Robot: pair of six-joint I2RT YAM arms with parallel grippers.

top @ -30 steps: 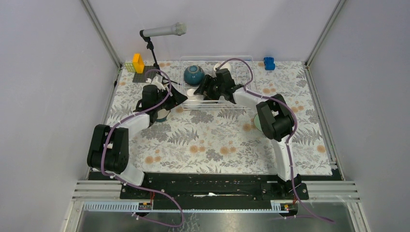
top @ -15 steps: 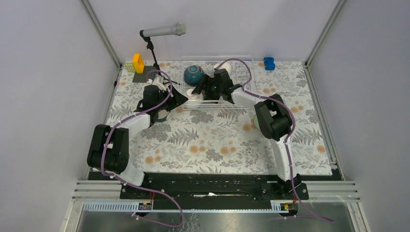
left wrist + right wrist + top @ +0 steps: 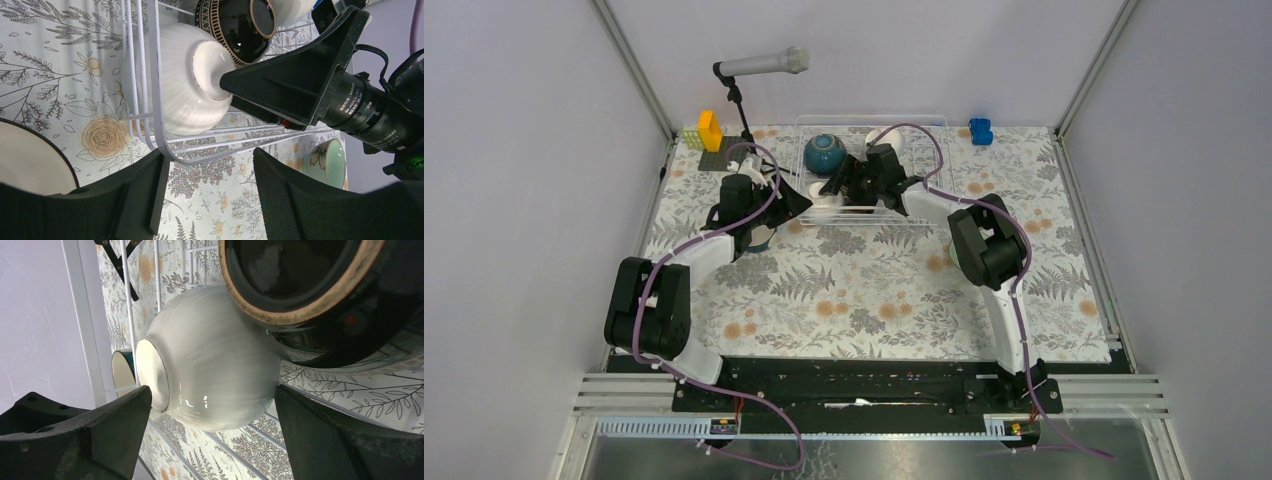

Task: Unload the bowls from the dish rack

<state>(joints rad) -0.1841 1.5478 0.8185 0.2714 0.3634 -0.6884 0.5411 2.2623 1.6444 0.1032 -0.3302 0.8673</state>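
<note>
The white wire dish rack (image 3: 929,160) stands at the back centre. In it are a dark teal bowl (image 3: 824,153), a dark brown bowl (image 3: 240,25) and a white ribbed bowl (image 3: 192,85) lying on its side at the front left corner. My right gripper (image 3: 212,432) is open inside the rack, with one finger at the white bowl's (image 3: 215,360) foot and the other at its rim. My left gripper (image 3: 207,200) is open and empty, just outside the rack's front wire (image 3: 150,75). A second teal bowl (image 3: 759,238) and a mint green bowl (image 3: 327,162) sit on the table.
A microphone on a stand (image 3: 764,65) rises at the back left, next to a yellow block (image 3: 710,130) on a grey baseplate. A blue block (image 3: 981,130) lies at the back right. Another white bowl (image 3: 292,7) shows behind the brown one.
My right gripper has barely moved and is still at the white bowl. The left arm has not visibly moved.
</note>
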